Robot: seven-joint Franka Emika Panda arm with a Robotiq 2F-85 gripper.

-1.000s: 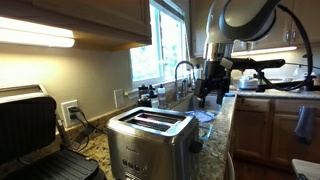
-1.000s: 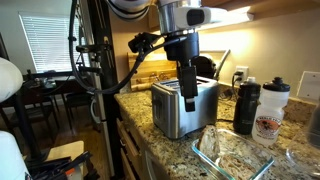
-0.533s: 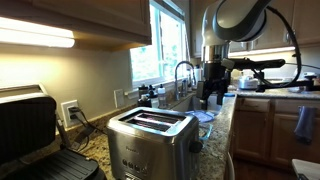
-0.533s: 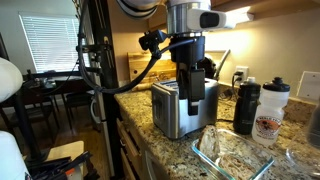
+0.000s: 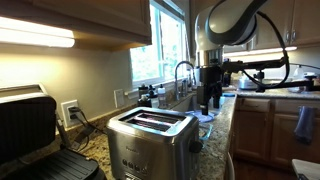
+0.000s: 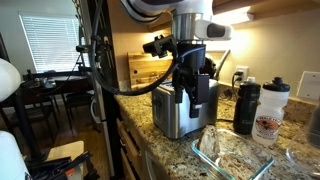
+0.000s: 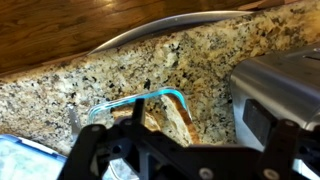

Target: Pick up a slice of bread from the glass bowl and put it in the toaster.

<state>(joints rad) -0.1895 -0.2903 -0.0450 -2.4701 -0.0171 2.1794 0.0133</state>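
I am aiming the open, empty pincer (image 7: 187,150) at the slice of bread (image 7: 178,118) lying in the glass bowl (image 7: 118,101) beside the toaster (image 7: 285,75); descending off-centre is risking a rim strike that skids the bowl.

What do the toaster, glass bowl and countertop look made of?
Toaster: likely brushed stainless steel; grey satin metallic sheen. Glass bowl: clear glass, bluish tint; counter shows through. Countertop: polished speckled stone, probably granite; could be a lookalike.
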